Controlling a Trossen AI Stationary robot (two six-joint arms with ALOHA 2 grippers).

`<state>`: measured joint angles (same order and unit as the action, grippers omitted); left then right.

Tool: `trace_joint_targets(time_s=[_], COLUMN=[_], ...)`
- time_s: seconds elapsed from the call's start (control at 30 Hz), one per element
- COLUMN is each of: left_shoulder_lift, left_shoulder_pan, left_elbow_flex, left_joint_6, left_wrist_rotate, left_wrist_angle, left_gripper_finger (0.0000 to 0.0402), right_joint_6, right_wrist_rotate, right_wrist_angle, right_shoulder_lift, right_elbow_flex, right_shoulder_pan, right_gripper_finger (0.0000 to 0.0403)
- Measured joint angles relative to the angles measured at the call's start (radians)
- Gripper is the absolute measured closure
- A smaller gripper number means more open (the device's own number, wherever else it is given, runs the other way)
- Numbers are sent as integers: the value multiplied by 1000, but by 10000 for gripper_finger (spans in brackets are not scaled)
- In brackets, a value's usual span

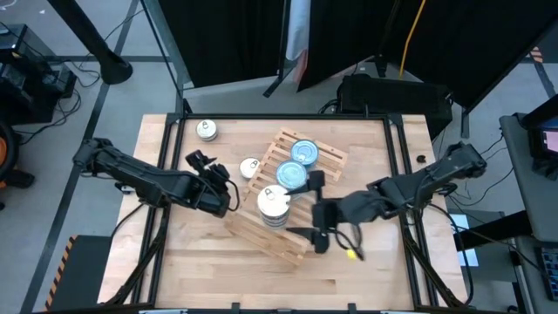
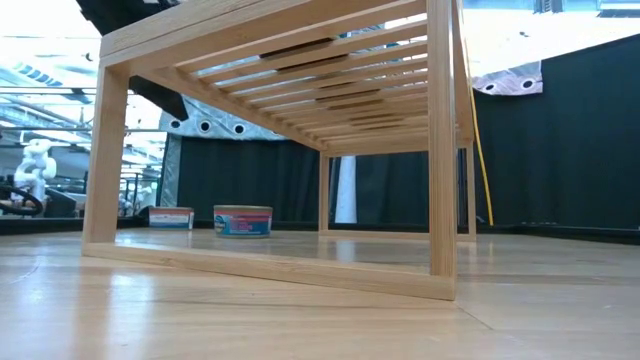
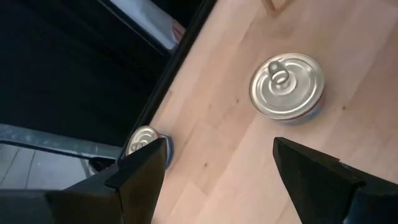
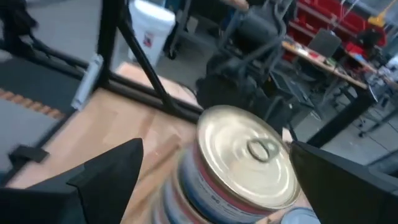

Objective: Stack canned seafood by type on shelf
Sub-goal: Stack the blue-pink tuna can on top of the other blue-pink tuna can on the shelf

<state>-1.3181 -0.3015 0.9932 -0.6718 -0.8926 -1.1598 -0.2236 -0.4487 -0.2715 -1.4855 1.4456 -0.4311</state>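
The right gripper [image 1: 316, 210] gapes wide and empty beside the silver-topped stack [image 1: 274, 204] on the shelf [image 1: 323, 155]. The left gripper [image 1: 209, 166], open and empty, hovers near a loose tin [image 1: 249, 167] on the table [image 1: 366, 262].

Wooden tabletop [image 1: 366, 262]; black curtains [image 2: 560, 150] behind; yellow cable [image 1: 408, 35]; red cabinets [image 4: 336, 22]; white bucket [image 4: 149, 28]

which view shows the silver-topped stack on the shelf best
The right wrist view: the silver-topped stack stands large in the frame, pull tab and side labels visible. The high view shows its top and part of its side on the shelf. The low and left wrist views miss it.
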Motion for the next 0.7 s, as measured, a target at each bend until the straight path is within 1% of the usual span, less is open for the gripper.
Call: trace_joint_targets(time_s=[0.07,0.13,0.2,0.27,0.4,0.47,0.57,0.6,0.7], left_shoulder_lift=[16,33,45,57,82,88,94,94,106], left_shoulder_pan=[0,0,0,0,23,48,100,118,167], left_elbow_flex=[0,0,0,-7,-67,-100,-147,-165,-228], left_joint_6=[2,2,11,42,144,185,247,269,312], left_wrist_rotate=[-2,-4,-7,-9,0,-39,-53,-45,21], left_wrist_angle=[0,3,23,83,247,300,384,406,500], left_gripper_finger=[101,102,112,129,175,201,246,262,311], right_joint_6=[10,26,53,110,255,322,345,350,366], right_wrist_rotate=[-19,-68,-119,-150,-155,-156,-175,-196,-267], right_wrist_angle=[7,8,5,-17,-99,-136,-152,-156,-155], right_shoulder_lift=[25,52,76,93,101,93,77,76,77], right_elbow_flex=[0,0,0,0,0,0,-3,-3,-3], right_shoulder_pan=[-30,-67,-109,-153,-228,-260,-293,-303,-327], right_gripper_finger=[7,7,7,7,7,7,7,7,7])
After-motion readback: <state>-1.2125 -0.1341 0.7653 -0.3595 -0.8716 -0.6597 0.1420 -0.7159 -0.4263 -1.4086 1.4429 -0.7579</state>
